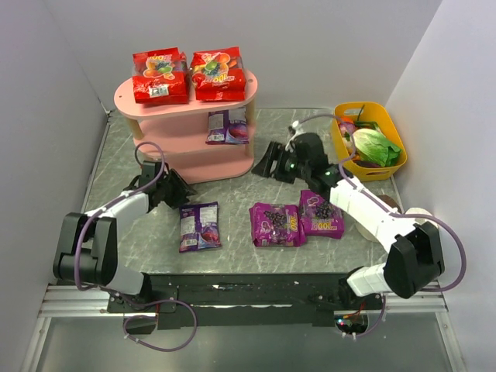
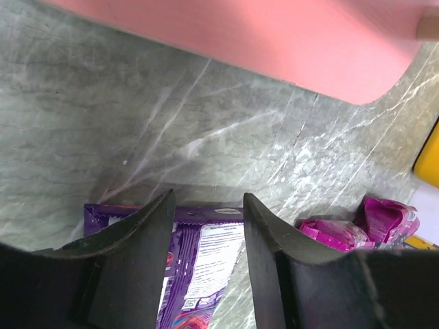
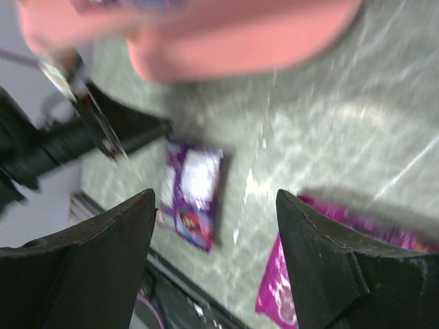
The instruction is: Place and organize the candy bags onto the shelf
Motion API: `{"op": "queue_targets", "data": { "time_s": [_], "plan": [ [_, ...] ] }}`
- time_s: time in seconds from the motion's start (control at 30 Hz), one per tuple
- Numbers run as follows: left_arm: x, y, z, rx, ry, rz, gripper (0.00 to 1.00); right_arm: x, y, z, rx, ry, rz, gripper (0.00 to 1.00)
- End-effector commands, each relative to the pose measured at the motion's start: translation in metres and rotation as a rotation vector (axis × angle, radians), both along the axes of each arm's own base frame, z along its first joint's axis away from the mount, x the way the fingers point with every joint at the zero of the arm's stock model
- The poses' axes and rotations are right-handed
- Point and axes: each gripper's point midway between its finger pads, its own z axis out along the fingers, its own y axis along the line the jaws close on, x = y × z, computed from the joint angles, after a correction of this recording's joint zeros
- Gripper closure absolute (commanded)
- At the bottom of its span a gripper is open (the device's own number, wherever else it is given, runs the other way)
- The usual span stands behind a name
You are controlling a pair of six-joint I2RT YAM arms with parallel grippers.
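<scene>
Pink shelf (image 1: 186,101), red candy bag (image 1: 160,76) beside second red bag (image 1: 218,74) on top tier, blue-violet bag (image 1: 228,125) part-hidden on middle tier, blue-violet packet (image 1: 199,225) and magenta bags (image 1: 275,224) on table (image 1: 240,194), left gripper (image 1: 183,189) and right gripper (image 1: 263,165) both spread, empty, right wrist view blurred.

left arm (image 1: 124,208) lies low, elbow folded back by its base, forearm extended forward and to the right. left gripper (image 1: 177,187) is tipped down toward the table, jaws parted. In the wrist view both fingers (image 2: 147,233) stand apart with a modest gap. right arm (image 1: 364,209) extends forward-left, forearm angled inward. right gripper (image 1: 267,164) points left, jaws spread wide, wider than the left's. Its wrist view is motion-blurred.
</scene>
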Motion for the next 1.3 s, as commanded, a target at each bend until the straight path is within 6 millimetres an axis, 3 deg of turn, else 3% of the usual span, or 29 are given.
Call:
{"op": "queue_targets", "data": {
  "time_s": [0.0, 0.27, 0.4, 0.47, 0.67, 0.73, 0.77, 0.9, 1.0, 1.03, 1.1, 1.13, 1.2, 1.27],
  "plan": [
    [0.015, -0.004, 0.040, 0.004, -0.109, -0.031, 0.49, -0.025, 0.022, -0.011, -0.001, 0.011, 0.078, 0.22],
    [-0.044, 0.023, 0.048, 0.063, -0.042, 0.081, 0.40, -0.055, 0.074, -0.050, 0.033, 0.120, 0.236, 0.20],
    [-0.066, 0.027, 0.048, 0.048, -0.016, 0.116, 0.36, -0.068, 0.106, -0.085, 0.033, 0.233, 0.323, 0.21],
    [-0.071, 0.028, 0.051, 0.038, -0.017, 0.132, 0.35, -0.075, 0.118, -0.092, 0.037, 0.265, 0.351, 0.21],
    [-0.081, 0.028, 0.060, 0.041, -0.016, 0.111, 0.28, -0.086, 0.140, -0.142, 0.010, 0.369, 0.362, 0.22],
    [-0.083, 0.027, 0.063, 0.043, -0.012, 0.100, 0.25, -0.082, 0.153, -0.143, 0.024, 0.354, 0.370, 0.22],
    [-0.084, 0.027, 0.063, 0.048, -0.013, 0.090, 0.24, -0.086, 0.158, -0.154, 0.011, 0.378, 0.376, 0.23],
    [-0.086, 0.025, 0.065, 0.046, -0.010, 0.067, 0.18, -0.089, 0.175, -0.167, 0.010, 0.412, 0.372, 0.27],
    [-0.087, 0.024, 0.064, 0.053, -0.001, 0.043, 0.16, -0.087, 0.180, -0.176, 0.027, 0.462, 0.334, 0.42],
    [-0.088, 0.021, 0.064, 0.046, 0.002, 0.025, 0.16, -0.086, 0.180, -0.177, 0.038, 0.469, 0.320, 0.57],
    [-0.089, 0.019, 0.063, 0.040, 0.003, 0.007, 0.16, -0.081, 0.177, -0.179, 0.037, 0.478, 0.273, 0.74],
    [-0.089, 0.018, 0.062, 0.038, 0.006, -0.003, 0.16, -0.079, 0.172, -0.177, 0.026, 0.487, 0.247, 0.91],
    [-0.089, 0.018, 0.062, 0.037, 0.005, -0.002, 0.16, -0.072, 0.162, -0.176, 0.018, 0.494, 0.165, 1.00],
    [-0.089, 0.016, 0.061, 0.024, 0.005, 0.000, 0.16, -0.064, 0.145, -0.167, 0.043, 0.501, 0.072, 1.00]
  ]
}}
